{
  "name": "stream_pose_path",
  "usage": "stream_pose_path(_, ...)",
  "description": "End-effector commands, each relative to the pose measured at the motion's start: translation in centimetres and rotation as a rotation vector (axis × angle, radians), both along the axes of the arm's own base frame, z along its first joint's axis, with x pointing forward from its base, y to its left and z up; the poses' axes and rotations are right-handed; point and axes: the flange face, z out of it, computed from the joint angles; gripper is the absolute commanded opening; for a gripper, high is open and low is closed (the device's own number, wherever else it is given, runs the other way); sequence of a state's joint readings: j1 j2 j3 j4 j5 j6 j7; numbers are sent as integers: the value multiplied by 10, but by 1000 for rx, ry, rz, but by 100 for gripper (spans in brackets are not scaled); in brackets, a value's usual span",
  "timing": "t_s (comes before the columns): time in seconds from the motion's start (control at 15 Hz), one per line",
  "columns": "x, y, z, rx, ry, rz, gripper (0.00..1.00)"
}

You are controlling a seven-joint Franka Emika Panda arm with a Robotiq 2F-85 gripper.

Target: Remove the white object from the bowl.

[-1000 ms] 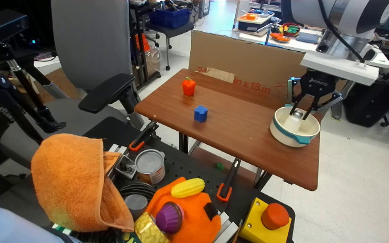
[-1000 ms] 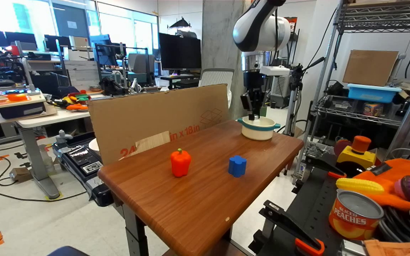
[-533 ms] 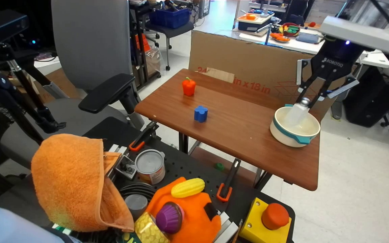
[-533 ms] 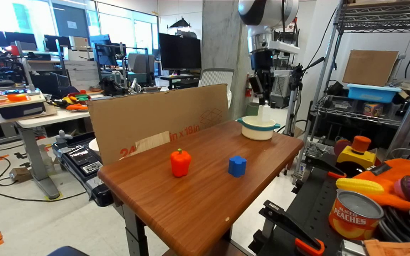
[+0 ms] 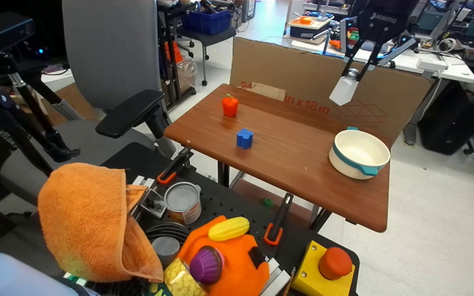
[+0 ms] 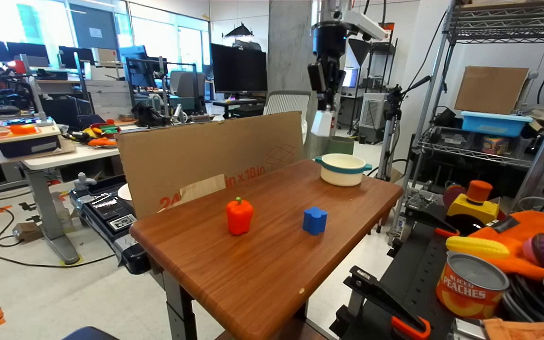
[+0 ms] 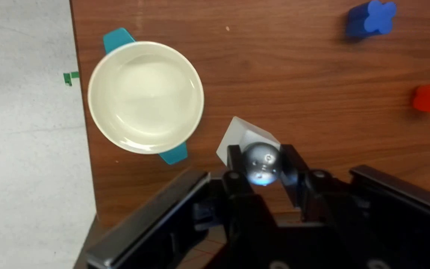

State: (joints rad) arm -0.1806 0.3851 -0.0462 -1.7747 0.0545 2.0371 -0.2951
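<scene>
Bowl [image 7: 146,99] sits by a short edge of the desk [image 6: 253,269], and I have my tool [image 7: 261,164] pinching the white object [image 5: 344,90], tilted aloft, clear of the bowl, near the edge with cardboard [image 5: 311,80].

1 Robotiq gripper [image 5: 354,74] | 1 white metal-capped shaker [image 5: 343,90] | 1 two-handled bowl [image 5: 346,163] | 1 blue flower-shaped block [image 6: 315,221] | 1 orange-red bell pepper [image 6: 240,217] | 1 sliced-peaches can [image 6: 470,289] | 1 corn cob [image 5: 228,229] | 1 purple cupcake [image 5: 205,265] | 2 orange-and-black clamps [image 5: 280,218] | 1 emergency-stop button [image 5: 335,263] | 1 wood-grain tabletop [image 5: 286,152]
</scene>
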Motion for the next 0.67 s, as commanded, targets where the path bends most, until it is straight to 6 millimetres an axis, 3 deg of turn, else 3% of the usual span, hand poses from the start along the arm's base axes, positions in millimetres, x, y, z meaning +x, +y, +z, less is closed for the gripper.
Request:
stream_pose_path(0.0, 5, 47, -27, -5, -75, 57, 7)
stream_pose_path(0.33, 15, 93, -90, 5, -41, 85, 7)
stream_pose_path(0.6, 16, 111, -133, -6, 34, 77, 7)
